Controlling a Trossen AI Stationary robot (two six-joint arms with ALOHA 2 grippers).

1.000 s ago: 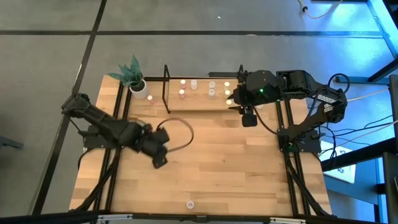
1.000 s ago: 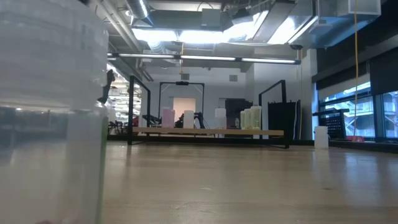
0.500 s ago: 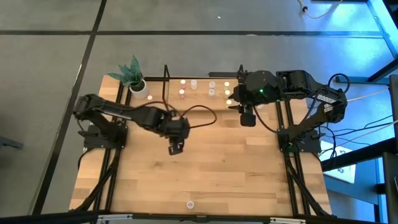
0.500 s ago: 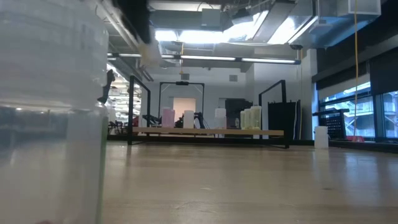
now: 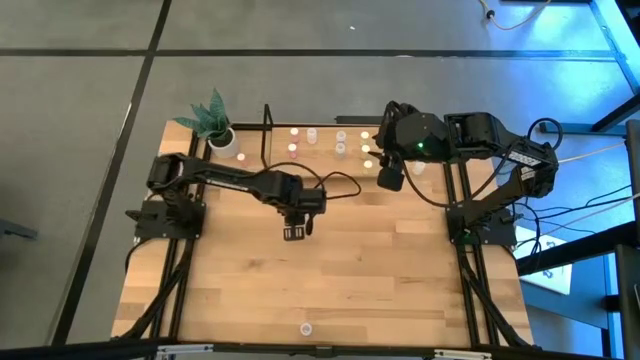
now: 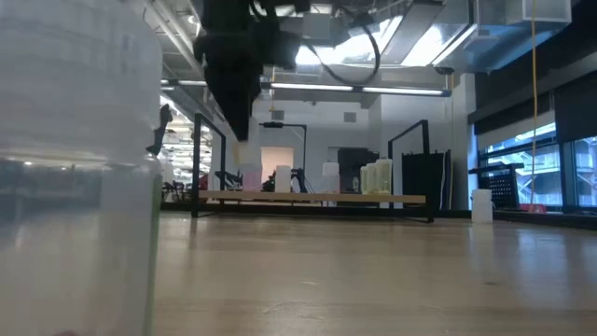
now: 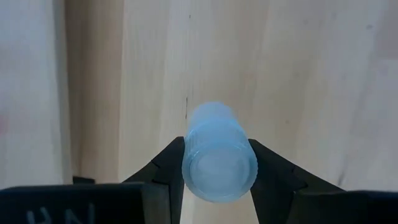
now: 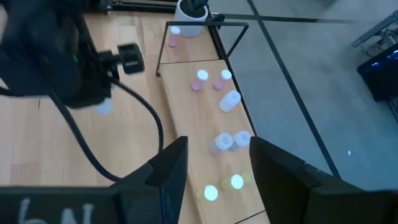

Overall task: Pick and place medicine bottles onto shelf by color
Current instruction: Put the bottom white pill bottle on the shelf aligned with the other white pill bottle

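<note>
My left gripper (image 5: 295, 232) is over the table's middle, shut on a whitish bottle with a white top (image 7: 217, 155). In the low view it hangs high above the table (image 6: 233, 75). My right gripper (image 5: 390, 180) is open and empty at the right end of the shelf (image 5: 330, 168). Several bottles (image 5: 341, 150) with pink, white and yellow-green tops stand on the shelf board; they also show in the right wrist view (image 8: 225, 99). One more bottle (image 5: 306, 328) stands on the table at its near edge, right in front of the low camera (image 6: 75, 168). My left gripper pinches the bottle's round sides (image 7: 186, 163) between its two fingers, near the ribbed end that faces the wrist camera. The fingers point mostly down, and the bottle lies along them, its other end toward the table. The bottle is lifted clear of the table.
A white pot with a green plant (image 5: 220, 135) stands at the far left beside the shelf's black upright frame (image 5: 266, 140). A small pink-topped bottle (image 5: 243, 158) stands on the table next to the pot. Bare wood (image 5: 400, 280) lies between the arms and the near edge.
My left gripper has swung from the table's left side toward the right and far side, out over the middle, carrying the bottle clear of the table. My right gripper has shifted a little toward the far edge and the shelf, turning slightly.
</note>
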